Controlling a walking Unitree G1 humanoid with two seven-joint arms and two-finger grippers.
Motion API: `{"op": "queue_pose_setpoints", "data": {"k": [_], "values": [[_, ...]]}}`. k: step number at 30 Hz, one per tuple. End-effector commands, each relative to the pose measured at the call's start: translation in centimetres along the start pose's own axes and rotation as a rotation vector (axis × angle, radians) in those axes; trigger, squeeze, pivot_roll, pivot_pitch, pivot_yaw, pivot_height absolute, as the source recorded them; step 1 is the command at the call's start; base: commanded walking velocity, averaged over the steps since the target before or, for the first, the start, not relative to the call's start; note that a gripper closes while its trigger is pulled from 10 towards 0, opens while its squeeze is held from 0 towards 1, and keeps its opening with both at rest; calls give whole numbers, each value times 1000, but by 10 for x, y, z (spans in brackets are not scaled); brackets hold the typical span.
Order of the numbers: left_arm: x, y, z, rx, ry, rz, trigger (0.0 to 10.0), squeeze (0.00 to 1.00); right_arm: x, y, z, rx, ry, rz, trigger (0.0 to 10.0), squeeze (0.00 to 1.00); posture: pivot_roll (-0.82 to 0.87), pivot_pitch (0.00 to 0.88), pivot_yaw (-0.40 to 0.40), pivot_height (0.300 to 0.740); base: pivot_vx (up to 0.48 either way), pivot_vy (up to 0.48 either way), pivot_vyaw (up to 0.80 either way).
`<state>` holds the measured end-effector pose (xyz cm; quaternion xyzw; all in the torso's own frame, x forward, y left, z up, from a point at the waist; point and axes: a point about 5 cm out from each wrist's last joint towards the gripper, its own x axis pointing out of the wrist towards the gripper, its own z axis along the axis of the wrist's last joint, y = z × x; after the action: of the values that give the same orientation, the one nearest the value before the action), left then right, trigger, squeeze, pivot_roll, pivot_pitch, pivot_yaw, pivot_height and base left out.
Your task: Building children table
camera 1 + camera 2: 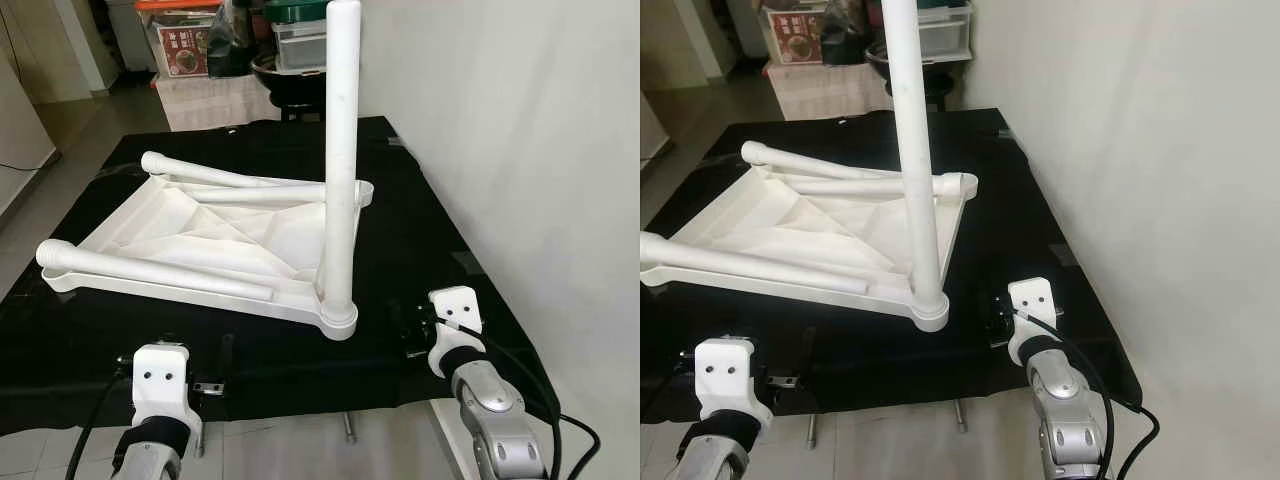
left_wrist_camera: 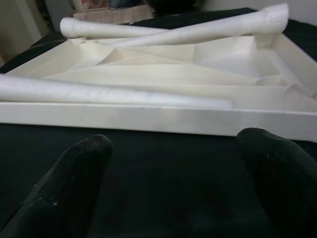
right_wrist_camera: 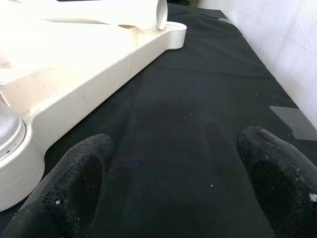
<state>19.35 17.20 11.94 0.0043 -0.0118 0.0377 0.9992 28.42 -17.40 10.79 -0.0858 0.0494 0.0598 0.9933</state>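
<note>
Ahead of your spread left gripper [image 2: 173, 163], the loose white plastic leg [image 1: 160, 272] lies crosswise on the upturned white tabletop [image 1: 215, 235]. Your right gripper [image 3: 173, 168], also spread, sits farther off, beside the upright leg [image 1: 340, 160].

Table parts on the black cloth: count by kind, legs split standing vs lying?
Tabletop, upside down: 1
Standing leg in the near corner socket: 1
Loose legs lying across the tabletop: 3
Total: 5 white parts
</note>
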Motion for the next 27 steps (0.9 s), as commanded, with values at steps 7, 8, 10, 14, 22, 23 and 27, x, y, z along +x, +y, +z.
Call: {"op": "queue_pose_setpoints", "data": {"k": [7,8,10,14,22,23,27], "values": [[-2,3,-3,2,9,8,10000,0,1,4,1,-14,24,13,10000,0,-78,66,26,740,0,0,0],[-2,3,-3,2,9,8,10000,0,1,4,1,-14,24,13,10000,0,-78,66,26,740,0,0,0],[-2,3,-3,1,9,5,10000,0,0,3,2,2,10,11,10000,0,-79,69,28,740,0,0,0],[0,3,-2,5,8,-2,10000,0,0,3,3,-3,17,12,10000,0,-81,69,35,740,0,0,0],[4,3,0,14,5,-6,10000,0,1,3,3,-6,18,12,10000,0,-88,64,39,740,0,0,0],[4,3,0,16,5,-7,10000,0,1,3,4,-6,17,12,10000,0,-89,63,41,740,0,0,0],[4,4,0,18,7,-11,10000,0,1,5,4,-2,16,15,10000,0,-86,60,47,740,0,0,0]]}}
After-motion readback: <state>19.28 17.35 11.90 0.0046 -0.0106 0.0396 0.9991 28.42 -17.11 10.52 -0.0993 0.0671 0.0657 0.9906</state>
